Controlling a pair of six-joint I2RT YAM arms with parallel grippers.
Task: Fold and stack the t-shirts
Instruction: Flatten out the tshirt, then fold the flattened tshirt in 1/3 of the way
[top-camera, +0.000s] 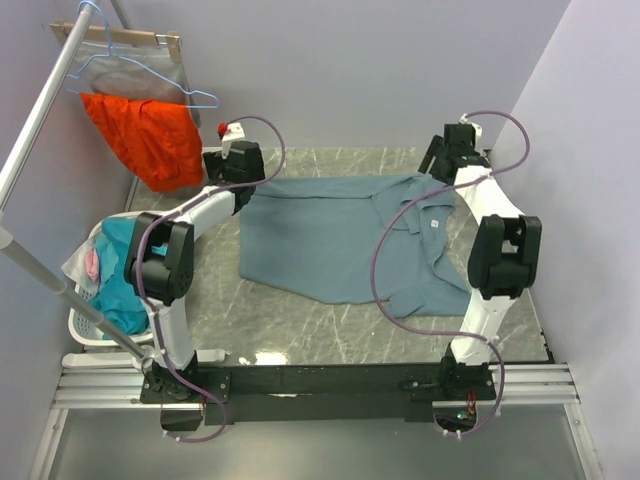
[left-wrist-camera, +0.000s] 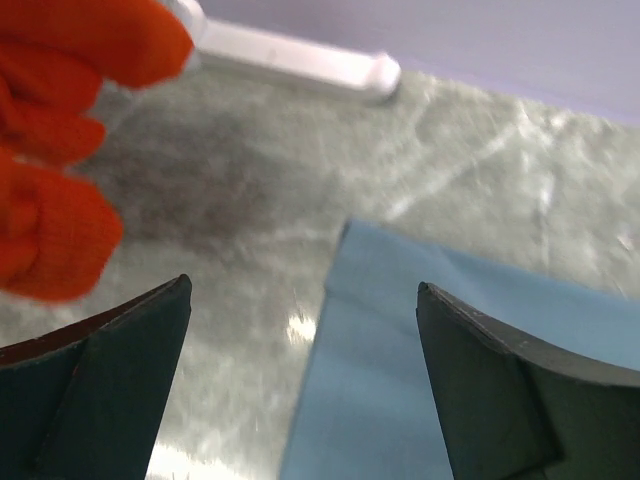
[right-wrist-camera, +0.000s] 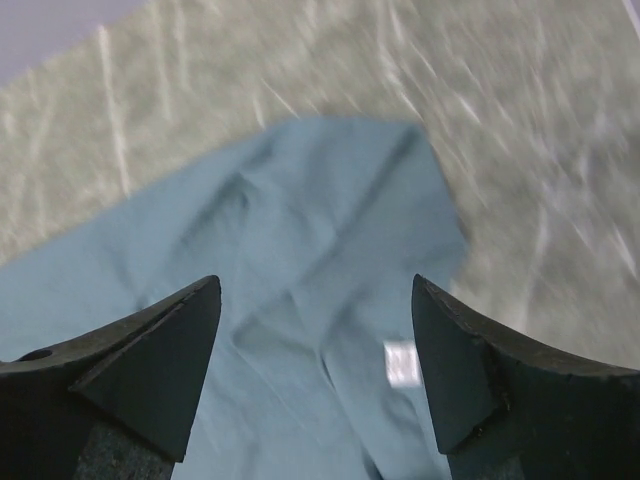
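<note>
The marble tabletop (top-camera: 300, 330) carries the slate-blue t-shirt (top-camera: 320, 245), spread between both pincers. An orange garment (left-wrist-camera: 60, 150) hangs left of the left pincer (left-wrist-camera: 303, 290), which gapes empty above the shirt's corner. The right pincer (right-wrist-camera: 315, 285) gapes empty too, with the white label (right-wrist-camera: 402, 362) beneath, toward its right finger.

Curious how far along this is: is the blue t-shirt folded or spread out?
Spread out: the slate-blue t-shirt lies flat on the table, rumpled near its collar.
</note>
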